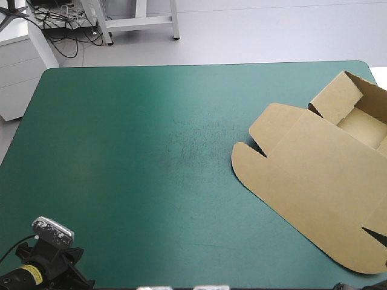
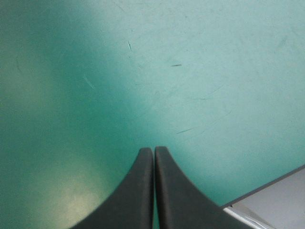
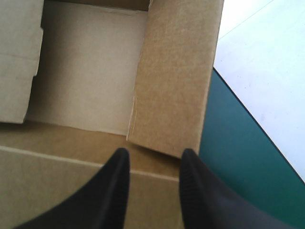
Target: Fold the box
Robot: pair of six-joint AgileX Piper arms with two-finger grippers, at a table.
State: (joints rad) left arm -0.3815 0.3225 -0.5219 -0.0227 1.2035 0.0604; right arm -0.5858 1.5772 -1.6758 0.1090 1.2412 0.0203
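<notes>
The released right pincer point(image 3: 155, 155) is closing above the brown cardboard box point(image 1: 314, 175) at three o'clock; left pincer point(image 2: 153, 151) clenched.

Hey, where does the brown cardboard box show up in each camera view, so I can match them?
High view: brown cardboard box lies by the table's right edge, tray part toward the far corner.
Left wrist view: not in it.
Right wrist view: the box lies under and ahead of the right gripper.
Shared landmark: the teal-green cover, in all three.
</notes>
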